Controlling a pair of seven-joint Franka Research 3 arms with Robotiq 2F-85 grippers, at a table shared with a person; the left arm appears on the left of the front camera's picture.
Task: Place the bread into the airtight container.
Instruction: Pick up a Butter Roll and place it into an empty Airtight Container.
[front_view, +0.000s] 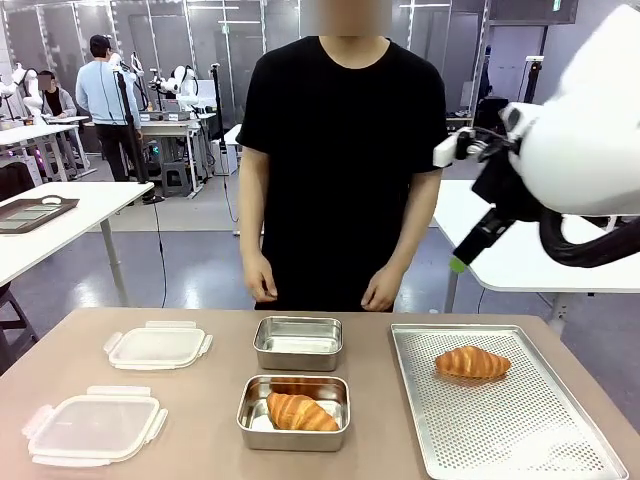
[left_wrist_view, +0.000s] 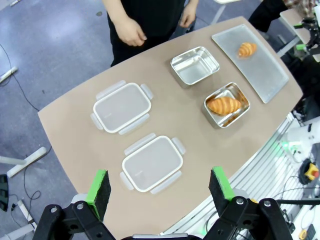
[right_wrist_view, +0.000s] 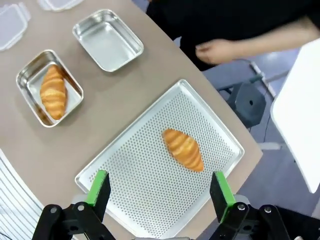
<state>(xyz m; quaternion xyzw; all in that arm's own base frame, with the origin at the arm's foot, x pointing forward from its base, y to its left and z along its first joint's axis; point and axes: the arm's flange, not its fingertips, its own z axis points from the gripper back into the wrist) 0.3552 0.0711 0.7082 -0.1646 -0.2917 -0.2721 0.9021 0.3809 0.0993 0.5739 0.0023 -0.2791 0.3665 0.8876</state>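
Note:
One bread, a golden croissant (front_view: 472, 362) (right_wrist_view: 183, 149), lies on the perforated metal tray (front_view: 520, 440) at the table's right. A second croissant (front_view: 300, 412) (left_wrist_view: 224, 105) rests inside the nearer metal airtight container (front_view: 246, 412). Behind it stands an empty container (front_view: 298, 343) (right_wrist_view: 108, 40). My right gripper (right_wrist_view: 159, 187) hovers high over the tray, open, with the croissant showing between its green pads. High above the table's near left side, my left gripper (left_wrist_view: 159, 187) is open with nothing in it.
Two clear lids (front_view: 158, 345) (front_view: 94, 426) lie at the table's left. A person in a black shirt stands at the far edge, hands (front_view: 262, 285) hanging just beyond the table. Bare tabletop (front_view: 200, 400) lies between the lids and the containers.

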